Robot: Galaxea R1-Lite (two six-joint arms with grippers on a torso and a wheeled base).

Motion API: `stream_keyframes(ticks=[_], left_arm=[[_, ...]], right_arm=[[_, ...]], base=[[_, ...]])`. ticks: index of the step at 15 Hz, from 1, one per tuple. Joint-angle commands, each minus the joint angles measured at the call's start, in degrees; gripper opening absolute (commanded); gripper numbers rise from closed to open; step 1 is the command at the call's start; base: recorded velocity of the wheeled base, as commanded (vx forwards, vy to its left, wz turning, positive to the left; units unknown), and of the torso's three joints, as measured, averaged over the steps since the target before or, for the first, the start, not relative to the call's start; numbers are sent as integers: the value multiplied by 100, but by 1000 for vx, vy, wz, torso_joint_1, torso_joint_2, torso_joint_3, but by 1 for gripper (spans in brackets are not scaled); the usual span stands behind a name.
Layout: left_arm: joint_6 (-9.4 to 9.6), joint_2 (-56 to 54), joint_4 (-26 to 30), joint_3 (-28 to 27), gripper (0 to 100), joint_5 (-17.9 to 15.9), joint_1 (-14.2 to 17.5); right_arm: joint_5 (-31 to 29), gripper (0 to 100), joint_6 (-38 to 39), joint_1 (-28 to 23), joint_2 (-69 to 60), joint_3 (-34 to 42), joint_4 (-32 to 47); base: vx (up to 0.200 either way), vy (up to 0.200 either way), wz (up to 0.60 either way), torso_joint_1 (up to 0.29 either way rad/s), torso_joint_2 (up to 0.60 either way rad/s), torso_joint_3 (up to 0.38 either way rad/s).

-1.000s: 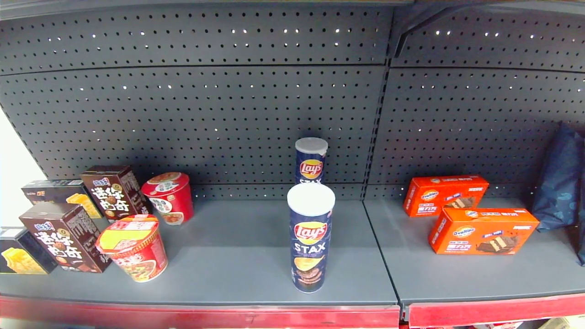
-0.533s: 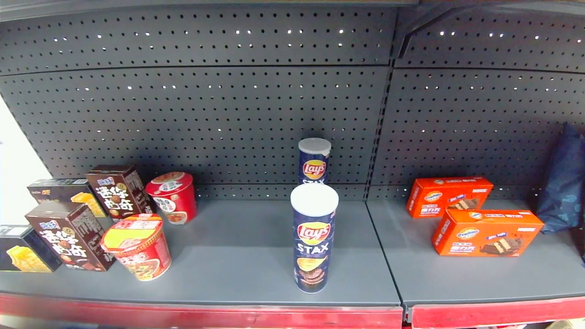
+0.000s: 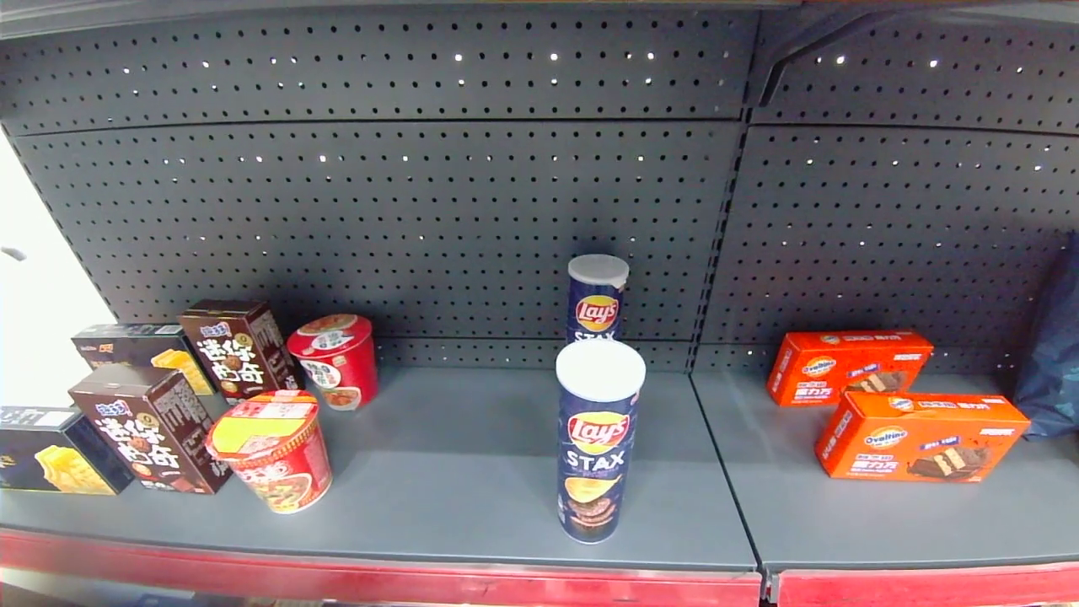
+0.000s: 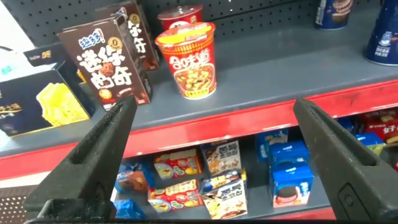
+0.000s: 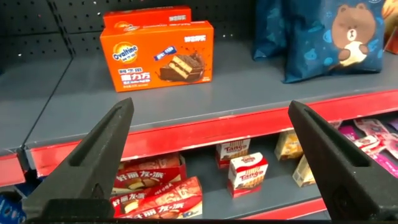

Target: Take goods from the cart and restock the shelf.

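Two grippers, both with fingers spread wide apart. Left gripper (image 4: 213, 106) low before the red front edge of the shelf (image 4: 261, 81), facing the front noodle cup (image 4: 189, 59), with the front brown box (image 4: 106, 62) just beside that cup. Right gripper (image 5: 211, 104) low before the same edge farther along, facing the front orange box (image 5: 158, 56), a blue bag (image 5: 333, 37) near it. Snack packs (image 4: 217, 180) below the edge. Head view: front chip can (image 3: 597, 447) upright at centre, rear chip can (image 3: 597, 299) straight behind it by the pegboard (image 3: 379, 211); rear noodle cup (image 3: 335, 358) and rear brown box (image 3: 240, 347) at centre left; front dark box (image 3: 50, 447) and rear dark box (image 3: 139, 354) at far left; rear orange box (image 3: 847, 367) at right, behind the front one
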Motion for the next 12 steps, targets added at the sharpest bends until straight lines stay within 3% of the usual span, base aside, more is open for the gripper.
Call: stream_keyframes(ticks=[1, 2, 12], left_arm=[[-1, 0, 0, 0, 100, -3, -2], [-1, 0, 0, 0, 100, -3, -2], [-1, 0, 0, 0, 100, 5, -2]], right_arm=[[5, 100, 0, 0, 5, 5, -6], [5, 100, 0, 0, 5, -4, -6], [5, 100, -18, 0, 5, 5, -6]], base=[[0, 0, -600, 2, -2, 7], [0, 0, -600, 2, 7, -2], [0, 0, 0, 0, 0, 0]])
